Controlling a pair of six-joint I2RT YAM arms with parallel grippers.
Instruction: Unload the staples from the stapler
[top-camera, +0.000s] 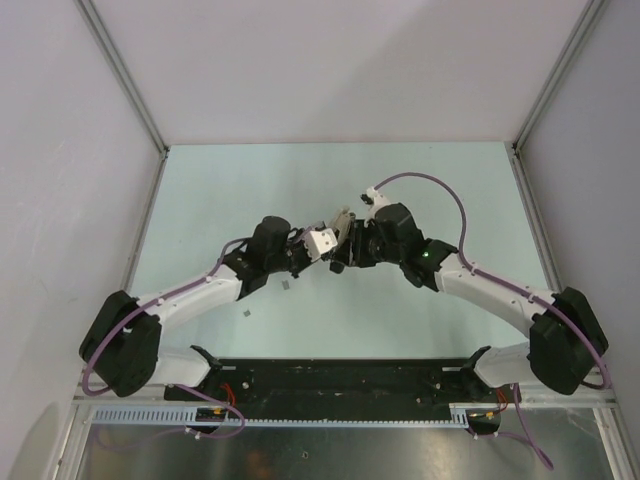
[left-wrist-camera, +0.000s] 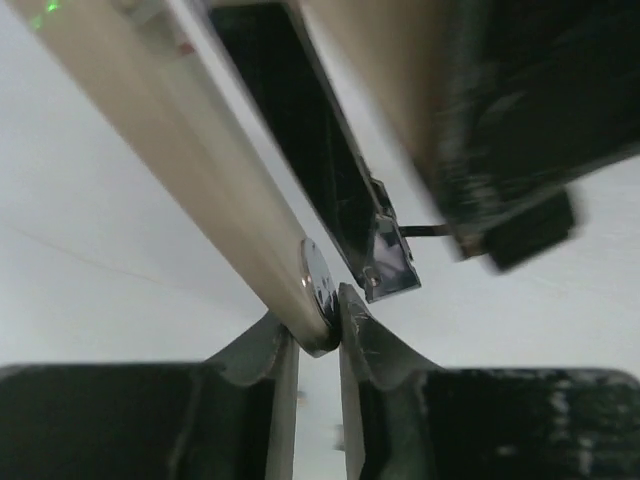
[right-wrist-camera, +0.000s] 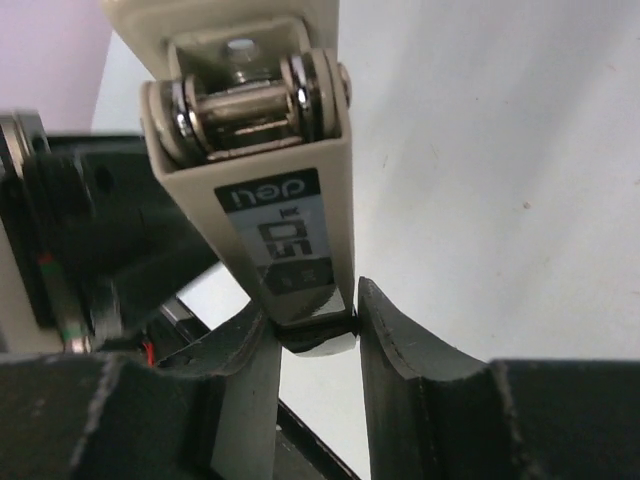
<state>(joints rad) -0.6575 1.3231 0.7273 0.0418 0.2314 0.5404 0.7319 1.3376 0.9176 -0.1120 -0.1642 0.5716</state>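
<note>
Cream plastic stapler (top-camera: 325, 241), hinged open, held above surface (top-camera: 420, 180) centre, left jaws clamped on one arm's tip, right jaws on labelled base, black magazine (left-wrist-camera: 290, 120) contents unclear; tiny grey staples (top-camera: 287, 287) on surface toward near edge, orientation unreadable.

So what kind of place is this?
Probably a robot test cell: a pale green table boxed in by plain white panels on metal posts, with two robot arms bolted at its near edge.

The left arm (top-camera: 190, 295) and right arm (top-camera: 490, 290) pair white shells with black joints, each trailed by a purple cable (top-camera: 425, 176) (a green light (top-camera: 424, 254) glows at 3 o'clock in the overhead view). The right gripper (right-wrist-camera: 312, 318) has scuffed dark-grey fingers (right-wrist-camera: 410, 345)
</note>
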